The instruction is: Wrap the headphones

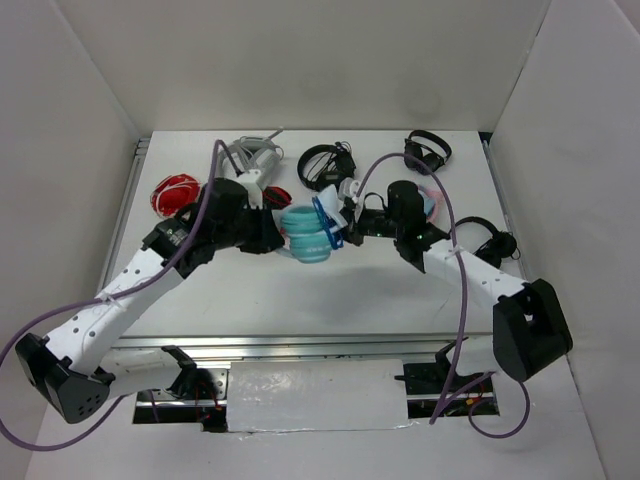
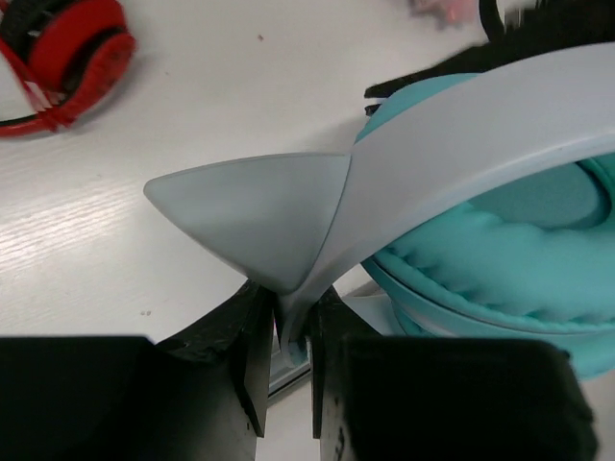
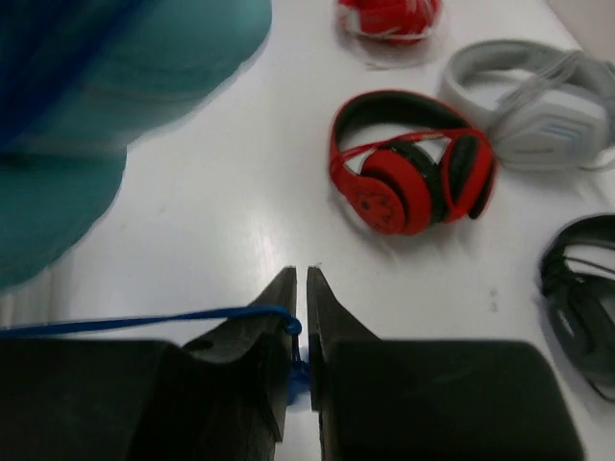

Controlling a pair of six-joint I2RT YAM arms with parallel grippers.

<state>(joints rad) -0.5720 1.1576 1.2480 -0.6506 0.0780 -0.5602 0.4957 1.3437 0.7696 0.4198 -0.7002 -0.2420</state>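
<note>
Winding the cable (image 3: 144,320) looks to be the step in hand: the headphones (image 1: 308,236) are between the 2 arms, just near-right of the red-and-black headphones (image 3: 413,173), with the left gripper (image 2: 288,336) pinching the white band at the root of 1 pointed ear. The right gripper (image 3: 299,331), beyond the teal cups from that red pair, has its jaws almost together with the blue cable in the slit, though whether they truly bite it I cannot tell. Next, I'd judge, it needs a taut lead round the band. The cups are a blur from the right wrist, and the plug end is hidden.
</note>
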